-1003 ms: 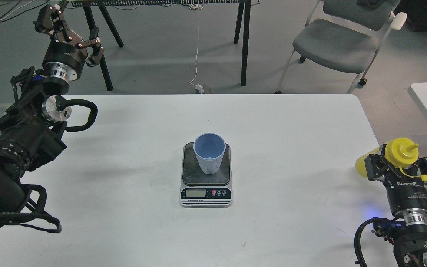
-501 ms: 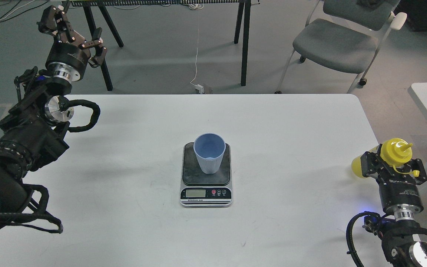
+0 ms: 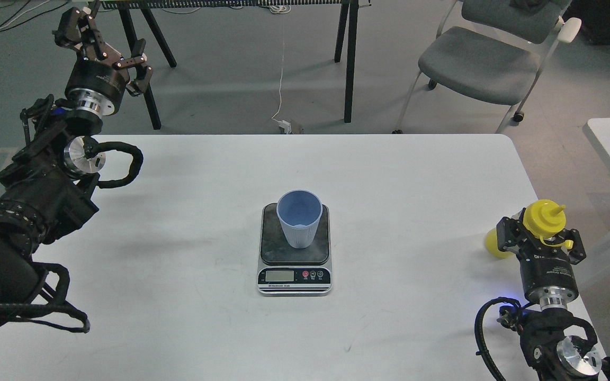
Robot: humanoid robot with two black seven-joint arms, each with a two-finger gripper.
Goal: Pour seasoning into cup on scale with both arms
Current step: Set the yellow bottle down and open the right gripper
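1. At the table's right edge, our right gripper (image 3: 540, 241) is clamped on the squeeze bottle (image 3: 542, 217), nozzle up.
2. The cup (image 3: 298, 218) on the scale (image 3: 294, 264) lies well apart, leftward.
3. Our left gripper (image 3: 101, 45) hangs spread, empty, farther off.

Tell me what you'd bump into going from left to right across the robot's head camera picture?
Left gripper, open and empty → light-blue cup standing on the scale → yellow seasoning bottle, held in the right gripper near the table edge.
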